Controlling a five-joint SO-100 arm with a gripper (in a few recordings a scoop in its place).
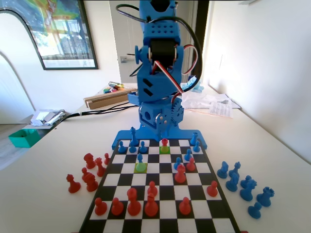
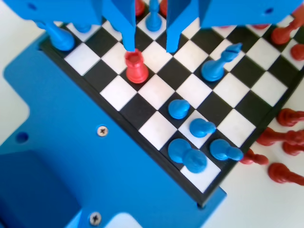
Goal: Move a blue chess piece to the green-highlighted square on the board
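Note:
In the fixed view a blue chess piece [image 1: 140, 158], a small pawn, stands on the green-highlighted square [image 1: 140, 168] in the fourth row from the blue arm. Two rows nearer the arm and two columns to the right, a red piece [image 1: 164, 142] stands on a yellower highlighted square [image 1: 164, 150]. My gripper [image 1: 163, 130] hangs low just above that red piece. In the wrist view the gripper [image 2: 150, 47] is partly open, its jaws a little apart. The left jaw tip sits over the red piece [image 2: 136, 66]. A slim blue piece [image 2: 153, 19] shows between the jaws, farther out on the board.
Blue pieces [image 2: 190, 142] crowd the rows nearest the arm. Red pieces [image 1: 141, 201] fill the near rows in the fixed view. Blue pieces [image 1: 248, 187] stand off the board on the right, red ones [image 1: 87, 174] on the left. A green box [image 1: 23, 138] sits far left.

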